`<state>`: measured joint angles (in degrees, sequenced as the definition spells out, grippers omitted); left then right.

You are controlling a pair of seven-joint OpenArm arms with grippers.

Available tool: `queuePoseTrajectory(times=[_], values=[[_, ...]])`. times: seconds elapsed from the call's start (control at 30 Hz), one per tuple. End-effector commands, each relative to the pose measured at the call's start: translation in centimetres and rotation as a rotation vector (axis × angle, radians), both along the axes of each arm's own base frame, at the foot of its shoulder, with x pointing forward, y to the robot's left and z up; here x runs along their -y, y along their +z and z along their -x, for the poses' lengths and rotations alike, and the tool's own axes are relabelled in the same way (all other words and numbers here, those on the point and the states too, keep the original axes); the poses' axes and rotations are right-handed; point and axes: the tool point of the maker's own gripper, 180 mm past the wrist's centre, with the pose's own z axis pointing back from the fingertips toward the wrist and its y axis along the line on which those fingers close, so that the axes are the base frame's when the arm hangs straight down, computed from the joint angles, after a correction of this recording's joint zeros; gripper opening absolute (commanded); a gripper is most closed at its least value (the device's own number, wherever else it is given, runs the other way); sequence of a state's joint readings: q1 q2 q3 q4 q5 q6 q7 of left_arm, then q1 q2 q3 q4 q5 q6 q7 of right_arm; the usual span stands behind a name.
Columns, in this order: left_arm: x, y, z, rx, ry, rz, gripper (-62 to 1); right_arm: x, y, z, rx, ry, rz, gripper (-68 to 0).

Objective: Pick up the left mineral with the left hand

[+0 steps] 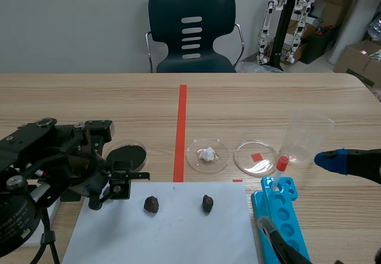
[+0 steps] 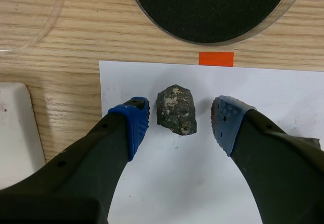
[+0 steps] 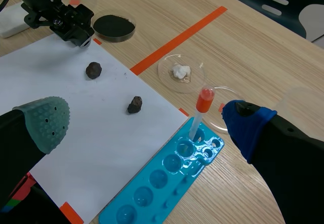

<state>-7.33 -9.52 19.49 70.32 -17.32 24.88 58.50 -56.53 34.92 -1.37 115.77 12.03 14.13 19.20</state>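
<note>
The left stone (image 2: pixel 175 109) is seen lying on white paper (image 2: pixel 202 183) on the bench (image 2: pixel 61 57), between the spread fingers of the left gripper (image 2: pixel 180 114), touched by neither pad.

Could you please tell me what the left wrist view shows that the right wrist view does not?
Only the left wrist view: the left mineral framed between the fingers of the open left end effector, touching neither. Only the right wrist view: the right mineral, the blue rack and its red-capped tube. Both: the middle mineral, the white paper and the dish of black powder.
</note>
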Motion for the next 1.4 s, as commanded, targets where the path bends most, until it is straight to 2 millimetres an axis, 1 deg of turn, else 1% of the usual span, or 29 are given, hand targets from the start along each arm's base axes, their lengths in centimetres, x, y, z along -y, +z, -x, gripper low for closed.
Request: queuePoseTrajectory(times=[0.0,0.03,0.17,0.23,0.33,0.43,0.5,0.97,1.13,1.37], values=[[0.1,0.6,-0.6,0.021,-0.001,0.002,-31.4,0.1,0.5,-0.4,0.021,-0.006,-0.010,-3.7],[0.2,0.6,-0.6,0.021,-0.001,0.003,-32.5,0.1,0.5,-0.4,0.021,-0.006,-0.010,-3.7],[0.2,0.6,-0.6,0.021,-0.001,0.003,-42.8,0.1,0.5,-0.4,0.021,-0.006,-0.010,-3.7],[0.2,0.6,-0.6,0.021,-0.001,0.003,-45.0,0.1,0.5,-0.4,0.021,-0.006,-0.010,-3.7],[0.2,0.6,-0.6,0.021,-0.001,0.003,-46.0,0.1,0.5,-0.4,0.021,-0.006,-0.010,-3.7],[0.2,0.6,-0.6,0.021,-0.001,0.003,-50.3,0.1,0.5,-0.4,0.021,-0.006,-0.010,-3.7],[0.2,0.6,-0.6,0.021,-0.001,0.003,-51.8,0.1,0.5,-0.4,0.021,-0.006,-0.010,-3.7],[-0.1,0.8,-0.7,0.029,-0.002,-0.002,-51.9,0.1,0.5,-0.4,0.021,-0.006,-0.010,-3.7],[-0.1,2.5,-1.1,0.091,-0.018,0.010,-51.9,0.1,0.5,-0.4,0.021,-0.006,-0.010,-3.7],[-0.3,5.6,-1.6,0.272,-0.051,0.027,-51.9,0.1,0.5,-0.4,0.021,-0.006,-0.010,-3.7]])
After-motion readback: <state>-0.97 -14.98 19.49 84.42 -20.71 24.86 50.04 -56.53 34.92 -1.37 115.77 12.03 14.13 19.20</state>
